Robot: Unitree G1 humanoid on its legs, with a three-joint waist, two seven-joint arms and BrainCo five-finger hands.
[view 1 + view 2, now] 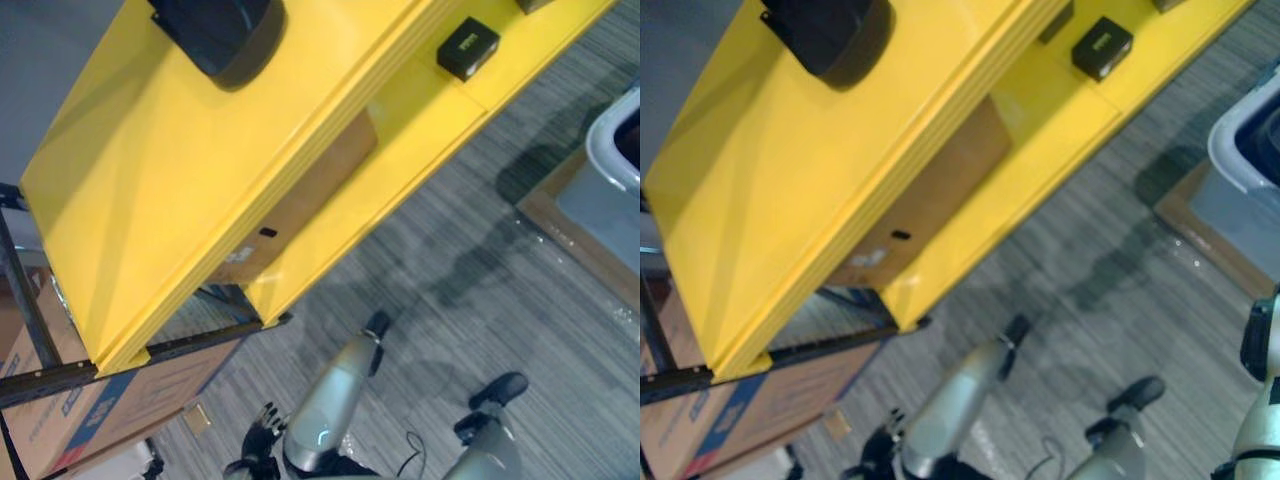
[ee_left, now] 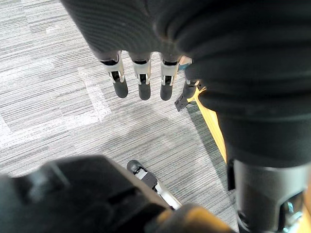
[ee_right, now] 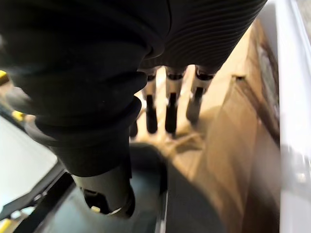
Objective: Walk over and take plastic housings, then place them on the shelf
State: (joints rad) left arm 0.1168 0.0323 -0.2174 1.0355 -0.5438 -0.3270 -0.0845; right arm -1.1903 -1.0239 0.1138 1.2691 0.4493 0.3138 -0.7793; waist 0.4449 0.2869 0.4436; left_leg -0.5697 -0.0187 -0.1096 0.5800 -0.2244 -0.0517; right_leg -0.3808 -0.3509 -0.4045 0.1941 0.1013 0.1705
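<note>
plastic housing (image 1: 218, 35) lies on yellow shelf (image 1: 150, 170), carpet (image 1: 480, 300) below.

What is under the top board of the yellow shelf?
A brown cardboard box shows beneath the top board, above the lower board, where a small black carton also lies. The box's far part is covered by the top board.

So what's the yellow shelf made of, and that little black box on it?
The yellow shelf looks like painted sheet metal: it is smooth and glossy, with thin folded edges. The little black box is probably printed cardboard, matt with square corners.
</note>
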